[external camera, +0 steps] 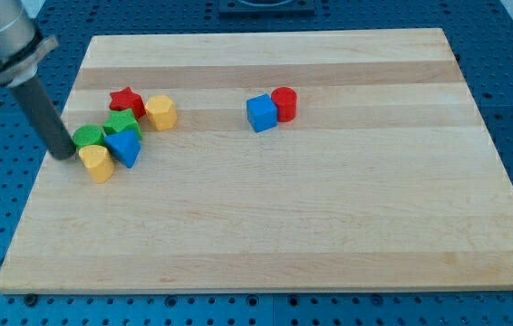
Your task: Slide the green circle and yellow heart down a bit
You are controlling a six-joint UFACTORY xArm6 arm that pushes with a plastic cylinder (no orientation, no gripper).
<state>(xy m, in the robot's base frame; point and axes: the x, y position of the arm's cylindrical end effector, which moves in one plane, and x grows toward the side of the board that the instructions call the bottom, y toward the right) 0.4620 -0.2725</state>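
The green circle (88, 137) sits at the view's left on the wooden board (266, 226). The yellow heart (97, 163) lies just below it, touching it. My tip (62, 154) is at the end of the dark rod, right against the left side of the green circle and just up-left of the yellow heart.
A green star (124, 122) and a blue triangle (126, 147) crowd the right side of the two blocks. A red star (127, 100) and a yellow hexagon (160, 112) lie above them. A blue cube (260, 113) and a red cylinder (285, 103) stand near the board's middle top.
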